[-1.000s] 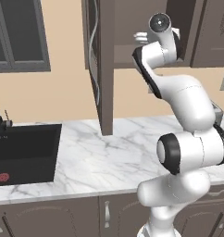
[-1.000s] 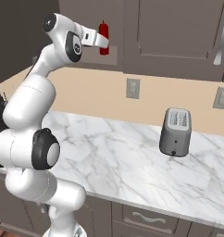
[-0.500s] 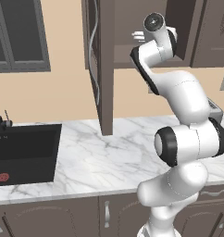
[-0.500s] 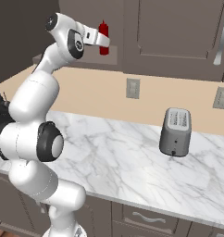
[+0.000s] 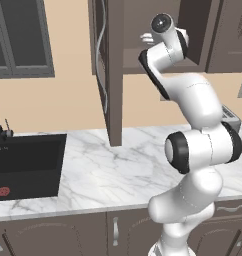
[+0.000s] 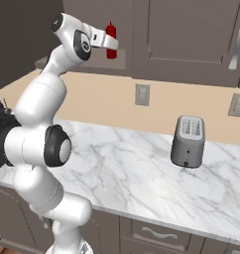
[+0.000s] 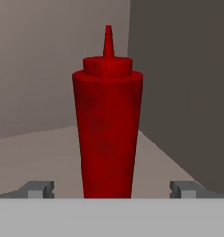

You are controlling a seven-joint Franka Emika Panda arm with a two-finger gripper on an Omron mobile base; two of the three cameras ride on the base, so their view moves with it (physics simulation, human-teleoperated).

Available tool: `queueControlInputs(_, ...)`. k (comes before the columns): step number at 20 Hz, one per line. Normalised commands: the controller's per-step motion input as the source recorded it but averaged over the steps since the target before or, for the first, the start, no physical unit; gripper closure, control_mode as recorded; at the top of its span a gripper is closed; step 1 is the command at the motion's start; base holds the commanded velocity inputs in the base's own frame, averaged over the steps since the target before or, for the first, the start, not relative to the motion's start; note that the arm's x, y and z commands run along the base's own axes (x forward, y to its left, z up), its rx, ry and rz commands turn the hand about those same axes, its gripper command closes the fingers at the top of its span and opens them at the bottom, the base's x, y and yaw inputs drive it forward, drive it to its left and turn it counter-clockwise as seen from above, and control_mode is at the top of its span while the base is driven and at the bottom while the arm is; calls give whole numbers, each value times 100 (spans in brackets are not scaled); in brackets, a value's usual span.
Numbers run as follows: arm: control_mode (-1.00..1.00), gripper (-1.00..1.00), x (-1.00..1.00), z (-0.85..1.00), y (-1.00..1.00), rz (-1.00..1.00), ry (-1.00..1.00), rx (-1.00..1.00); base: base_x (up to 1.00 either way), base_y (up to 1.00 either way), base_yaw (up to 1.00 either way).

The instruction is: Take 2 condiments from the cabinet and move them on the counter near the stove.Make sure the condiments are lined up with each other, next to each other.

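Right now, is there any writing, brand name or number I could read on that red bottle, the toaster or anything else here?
None: no readable text shows anywhere.
Red squeeze bottle: plain red, no label.
Toaster: plain grey, no brand or marks.
Wall outlets: blank plates.
Cabinet door: bare wood with a silver handle.
Red mark in the sink: too small to tell whether it is a sign.

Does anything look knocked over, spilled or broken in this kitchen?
Nothing stands out. The red bottle stands upright on the cabinet shelf, between the open pincer tips. The toaster sits upright on the counter, which shows no spills.
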Motion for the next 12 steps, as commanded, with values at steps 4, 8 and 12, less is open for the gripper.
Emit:
queueControlInputs(4, -100, -100, 10, 0, -5, -1, 1, 0, 0, 0, 0)
queueControlInputs(8, -100, -100, 9, 0, -4, -1, 2, 0, 0, 0, 0)
queueControlInputs(12, -100, -100, 12, -1, -4, -1, 1, 0, 0, 0, 0)
